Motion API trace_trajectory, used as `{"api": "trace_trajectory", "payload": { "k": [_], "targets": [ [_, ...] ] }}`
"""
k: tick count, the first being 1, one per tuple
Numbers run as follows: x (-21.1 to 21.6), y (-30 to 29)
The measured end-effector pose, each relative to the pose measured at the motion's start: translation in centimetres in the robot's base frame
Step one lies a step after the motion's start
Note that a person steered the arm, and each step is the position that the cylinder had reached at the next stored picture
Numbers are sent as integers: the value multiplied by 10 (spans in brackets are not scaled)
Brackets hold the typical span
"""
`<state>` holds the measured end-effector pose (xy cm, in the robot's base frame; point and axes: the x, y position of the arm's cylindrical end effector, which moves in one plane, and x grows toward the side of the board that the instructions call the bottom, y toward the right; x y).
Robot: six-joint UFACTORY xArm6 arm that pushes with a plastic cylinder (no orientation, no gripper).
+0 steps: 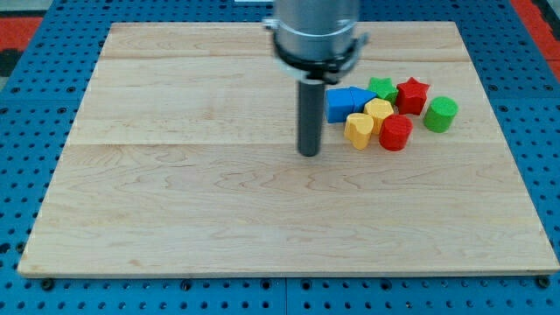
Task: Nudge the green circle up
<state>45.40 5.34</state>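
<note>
Green circle (441, 114) sat at the far right of the wooden board (175, 201), just right of the red star (412, 93) and red cylinder (395, 132); my tip (308, 153) stood well left of it, near the blue blocks (341, 104); the rod carried no jaws.

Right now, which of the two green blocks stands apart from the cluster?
The green circle, at the view's far right. The green star sits packed in the cluster, between the blue block and the red star.
</note>
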Motion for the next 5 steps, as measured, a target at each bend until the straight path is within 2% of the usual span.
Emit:
{"api": "trace_trajectory", "payload": {
  "k": [1,2,3,4,5],
  "targets": [
    [58,44],
    [69,101],
    [11,176],
    [-54,157],
    [-99,114]
  ]
}}
